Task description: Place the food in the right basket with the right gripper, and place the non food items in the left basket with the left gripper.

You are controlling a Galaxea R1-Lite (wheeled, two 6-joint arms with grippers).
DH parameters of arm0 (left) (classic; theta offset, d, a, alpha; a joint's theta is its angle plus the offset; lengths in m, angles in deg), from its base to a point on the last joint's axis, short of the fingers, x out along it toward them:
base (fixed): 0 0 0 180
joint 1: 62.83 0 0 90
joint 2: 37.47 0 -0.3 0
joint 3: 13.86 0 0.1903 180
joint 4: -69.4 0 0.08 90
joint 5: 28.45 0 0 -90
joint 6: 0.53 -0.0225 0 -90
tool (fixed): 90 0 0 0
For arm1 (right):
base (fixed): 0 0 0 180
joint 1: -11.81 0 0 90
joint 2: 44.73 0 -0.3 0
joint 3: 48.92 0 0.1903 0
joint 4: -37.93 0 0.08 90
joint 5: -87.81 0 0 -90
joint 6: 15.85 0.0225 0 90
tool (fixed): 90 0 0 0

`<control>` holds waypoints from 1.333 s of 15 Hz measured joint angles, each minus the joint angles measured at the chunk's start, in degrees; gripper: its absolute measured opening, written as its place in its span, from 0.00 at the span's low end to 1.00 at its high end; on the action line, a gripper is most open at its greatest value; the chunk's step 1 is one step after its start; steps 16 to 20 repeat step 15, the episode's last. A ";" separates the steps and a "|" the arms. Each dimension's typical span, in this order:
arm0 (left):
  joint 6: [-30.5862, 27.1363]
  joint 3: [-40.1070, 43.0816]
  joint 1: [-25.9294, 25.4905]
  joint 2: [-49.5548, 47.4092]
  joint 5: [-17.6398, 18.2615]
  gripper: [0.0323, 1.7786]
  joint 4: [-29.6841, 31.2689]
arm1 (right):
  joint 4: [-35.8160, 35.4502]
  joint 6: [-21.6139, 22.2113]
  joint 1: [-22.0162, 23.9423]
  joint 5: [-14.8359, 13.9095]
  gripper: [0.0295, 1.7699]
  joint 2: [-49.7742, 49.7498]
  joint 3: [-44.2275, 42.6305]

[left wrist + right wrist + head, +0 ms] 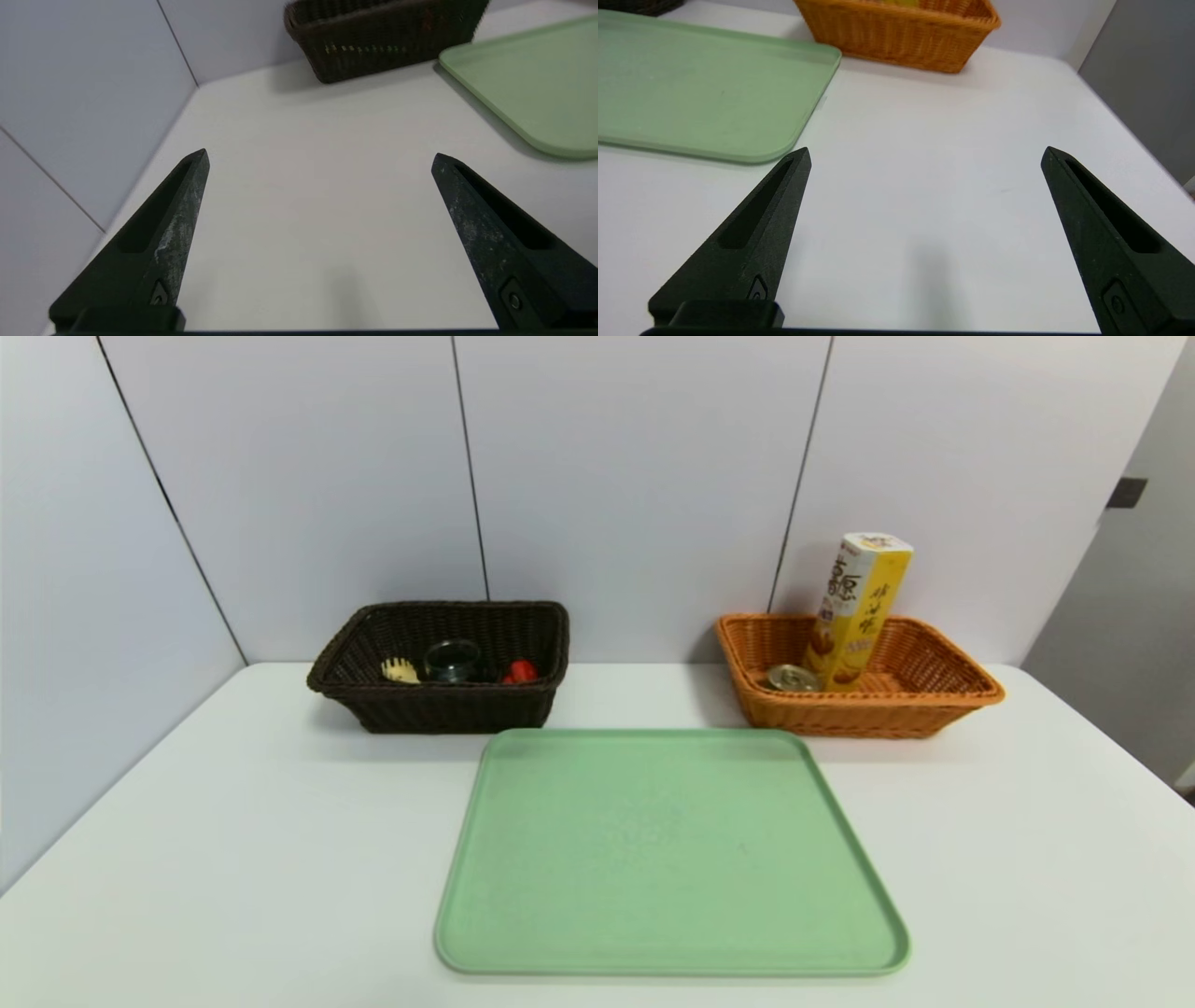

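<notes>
Brown left basket [439,705] holds my non-food items, orange right basket [859,714] the food; left gripper [320,158] and right gripper [924,154] hang spread wide over the bench [233,859].

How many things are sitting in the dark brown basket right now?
3, in a row inside the dark brown basket: a pale pasta fork toward its left end, a round glass dish in the middle, and a red duck on the right. The front wall may hide more.
</notes>
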 joint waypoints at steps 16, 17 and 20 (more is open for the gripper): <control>7.44 0.16 0.00 -0.02 -0.09 0.95 -4.55 | 0.24 7.57 0.01 -2.30 0.96 0.02 0.05; 7.44 0.16 0.00 -0.02 -0.09 0.95 -4.55 | 0.24 7.57 0.01 -2.30 0.96 0.02 0.05; 7.44 0.16 0.00 -0.02 -0.09 0.95 -4.55 | 0.24 7.57 0.01 -2.30 0.96 0.02 0.05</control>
